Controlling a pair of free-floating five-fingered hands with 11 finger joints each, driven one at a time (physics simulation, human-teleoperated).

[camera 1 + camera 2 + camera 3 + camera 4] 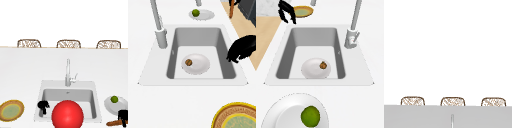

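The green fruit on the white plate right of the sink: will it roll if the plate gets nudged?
Probably. The green fruit looks round and lies loose on the shallow white plate, so it may roll. The low rim might not stop it. It looks firm, not squashy.

Sink (40, 100): set in the desk (22, 70), centre.
Faucet (68, 72): behind the basin, on the sink's rear rim.
Bowl (199, 66): in the basin, a small nut-like item (188, 62) in it.
Large ball (67, 115): in front of the sink in the front view.
Woven plate (11, 110): on the desk, left of the sink.
Plate (122, 103): right of the sink, with a lime (114, 99) on it.
Left hand (43, 105): over the sink's front-left corner.
Right hand (123, 115): in front of the plate with the lime.
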